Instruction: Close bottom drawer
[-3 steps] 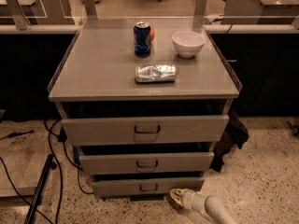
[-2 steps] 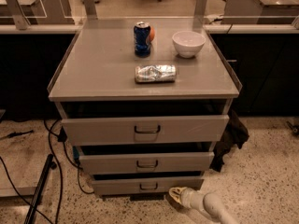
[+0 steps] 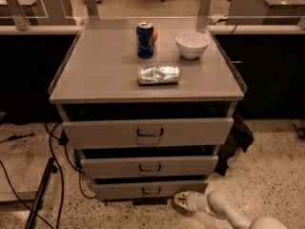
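The grey three-drawer cabinet [image 3: 147,75] stands in the middle of the camera view with all three drawers pulled out a little. The bottom drawer [image 3: 119,190] is the lowest, narrowest grey front, with a small dark loop handle [image 3: 151,191]. My gripper [image 3: 181,202] sits low at the floor, just right of and slightly below that drawer's front, at the end of the white arm [image 3: 228,213] coming from the bottom right. It is close to the drawer's lower right corner; I cannot tell whether it touches.
On the cabinet top stand a blue can [image 3: 145,40], a white bowl [image 3: 192,44] and a crushed silver can [image 3: 158,75]. Cables [image 3: 52,151] and a dark pole [image 3: 40,194] lie on the floor at left. A dark cloth [image 3: 233,140] hangs at the cabinet's right side.
The gripper has turned slightly but stayed near the bottom drawer's front. The drawers look the same.
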Action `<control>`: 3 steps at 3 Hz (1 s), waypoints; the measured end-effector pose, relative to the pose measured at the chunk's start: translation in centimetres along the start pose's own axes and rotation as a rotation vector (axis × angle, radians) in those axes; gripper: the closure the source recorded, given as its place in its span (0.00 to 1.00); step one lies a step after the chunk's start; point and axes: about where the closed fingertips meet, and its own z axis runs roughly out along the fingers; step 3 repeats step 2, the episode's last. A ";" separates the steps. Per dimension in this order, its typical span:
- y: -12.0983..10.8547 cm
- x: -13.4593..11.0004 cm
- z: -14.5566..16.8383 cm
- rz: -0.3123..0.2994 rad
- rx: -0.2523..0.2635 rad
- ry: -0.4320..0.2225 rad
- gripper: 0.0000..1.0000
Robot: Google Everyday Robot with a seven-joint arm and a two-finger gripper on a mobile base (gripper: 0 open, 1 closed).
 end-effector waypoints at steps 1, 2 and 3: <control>3.6 0.2 -2.5 0.119 -0.143 -0.003 1.00; 8.5 -0.3 -5.4 0.258 -0.300 -0.035 1.00; 8.5 -0.3 -5.4 0.258 -0.300 -0.035 1.00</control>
